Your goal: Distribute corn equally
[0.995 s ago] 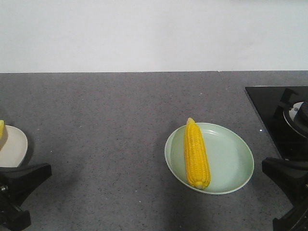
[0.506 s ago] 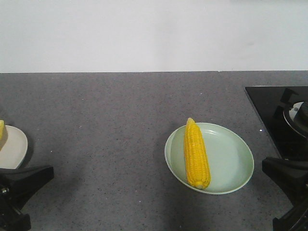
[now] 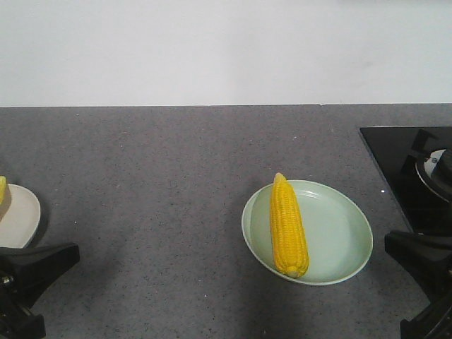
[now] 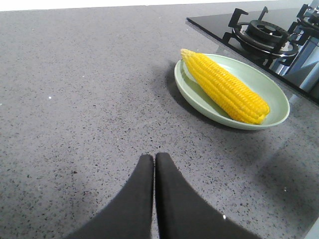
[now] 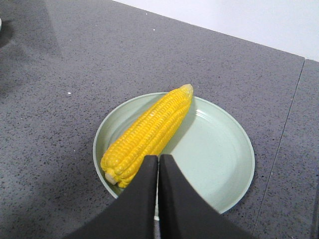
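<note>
One corn cob (image 3: 289,226) lies lengthwise on the left half of a pale green plate (image 3: 349,236), tip pointing away. A sliver of a second corn cob (image 3: 2,188) shows on a white plate (image 3: 20,215) at the left edge. In the left wrist view my left gripper (image 4: 154,157) is shut and empty over bare counter, well short of the corn cob (image 4: 227,88) and the green plate (image 4: 271,97). My right gripper (image 5: 158,157) is shut and empty, hovering just outside the right rim of the green plate (image 5: 214,149), across the plate from the corn cob (image 5: 149,130).
A black gas hob (image 3: 413,166) with a burner (image 4: 261,32) sits at the right, close to the green plate. The grey speckled counter (image 3: 155,176) runs back to a white wall. Both arms' black bodies fill the lower corners of the front view.
The left arm has shifted very slightly to the right in the front view. The corn, the plates and the right arm have not moved.
</note>
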You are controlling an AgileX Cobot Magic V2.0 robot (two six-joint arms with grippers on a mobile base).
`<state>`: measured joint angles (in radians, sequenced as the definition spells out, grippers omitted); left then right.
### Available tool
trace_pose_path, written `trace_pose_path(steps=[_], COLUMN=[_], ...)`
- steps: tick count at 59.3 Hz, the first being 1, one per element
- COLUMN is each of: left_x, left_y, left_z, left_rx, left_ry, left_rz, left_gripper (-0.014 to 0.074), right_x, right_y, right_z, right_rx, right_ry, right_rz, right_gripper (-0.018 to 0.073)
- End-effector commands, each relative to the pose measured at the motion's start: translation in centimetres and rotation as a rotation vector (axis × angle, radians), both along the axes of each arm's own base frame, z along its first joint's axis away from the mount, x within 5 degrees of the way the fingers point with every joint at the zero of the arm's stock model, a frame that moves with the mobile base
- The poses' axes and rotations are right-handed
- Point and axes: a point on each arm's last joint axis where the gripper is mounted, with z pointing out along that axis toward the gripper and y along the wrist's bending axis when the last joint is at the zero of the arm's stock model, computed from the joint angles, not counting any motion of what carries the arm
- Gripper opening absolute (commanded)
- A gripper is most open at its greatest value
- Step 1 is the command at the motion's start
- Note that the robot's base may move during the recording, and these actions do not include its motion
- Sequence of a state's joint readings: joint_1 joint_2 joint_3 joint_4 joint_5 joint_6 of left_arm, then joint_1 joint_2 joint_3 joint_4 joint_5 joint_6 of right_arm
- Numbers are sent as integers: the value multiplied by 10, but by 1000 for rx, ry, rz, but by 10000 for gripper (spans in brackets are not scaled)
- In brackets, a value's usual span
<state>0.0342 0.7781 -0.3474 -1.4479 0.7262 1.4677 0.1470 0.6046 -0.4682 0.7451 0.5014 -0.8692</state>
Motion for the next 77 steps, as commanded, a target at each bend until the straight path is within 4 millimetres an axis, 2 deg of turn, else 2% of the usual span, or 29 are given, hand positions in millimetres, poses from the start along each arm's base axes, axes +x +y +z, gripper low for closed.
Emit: trace_pose_path(steps=[1,56,66,77], left_x=[2,5,8,16], left_y=[-1,2,6,19], left_z=[11,10,11,14], left_rx=[-57,-41,-54,-127], left_ry=[-29,-33,-38,-38], left_rz=[3,53,116,301], left_gripper=[-8,-8,-8,-8], right_x=[4,4,4,4], right_y=[-2,-2,-2,-2], right_z=[11,11,11,11], right_rx=[22,22,22,22], right_ry=[-59,-59,-59,-56], right_rz=[-39,-39,-39,-36], right_gripper=[-6,-6,-6,-6])
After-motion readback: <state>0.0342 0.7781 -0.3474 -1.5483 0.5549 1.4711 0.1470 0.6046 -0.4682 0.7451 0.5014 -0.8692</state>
